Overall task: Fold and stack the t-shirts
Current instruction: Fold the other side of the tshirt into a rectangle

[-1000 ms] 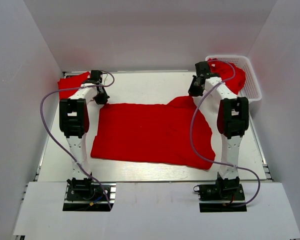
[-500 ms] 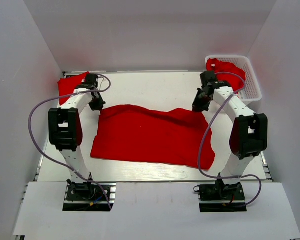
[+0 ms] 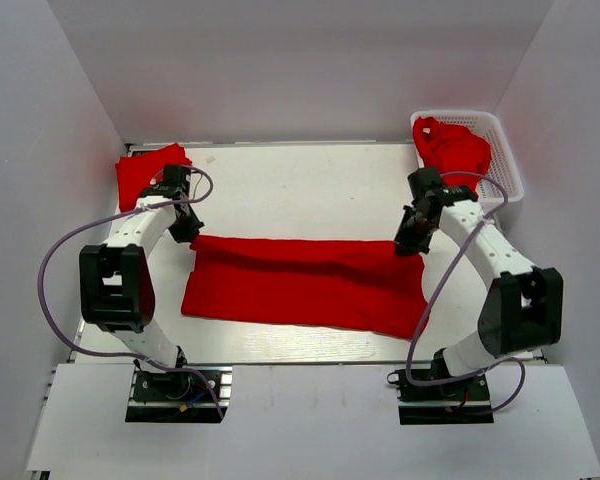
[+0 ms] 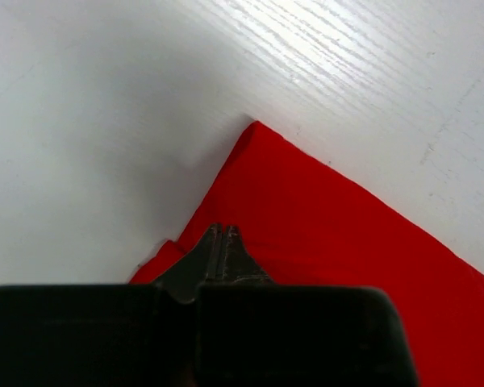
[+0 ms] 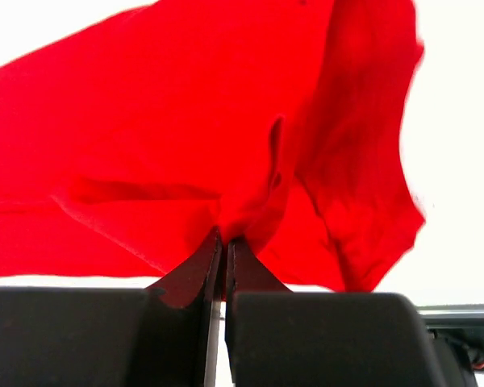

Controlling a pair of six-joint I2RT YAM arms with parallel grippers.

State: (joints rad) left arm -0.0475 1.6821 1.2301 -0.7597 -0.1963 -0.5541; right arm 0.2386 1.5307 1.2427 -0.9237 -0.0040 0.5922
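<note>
Seemingly pinched, t-shirt [image 3: 305,285] corners in left end effector [image 3: 187,232], right end effector [image 3: 408,245]

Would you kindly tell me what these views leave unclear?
Top view: how many shirts make up the red heap in the basket; no separate edges show.
Top view: whether the red cloth at far left is folded; the left arm overlaps it.
Left wrist view: the left claw's grip on the spread shirt; its black body cuts it off.
Right wrist view: whatever lies behind the spread shirt in the right claw.
</note>
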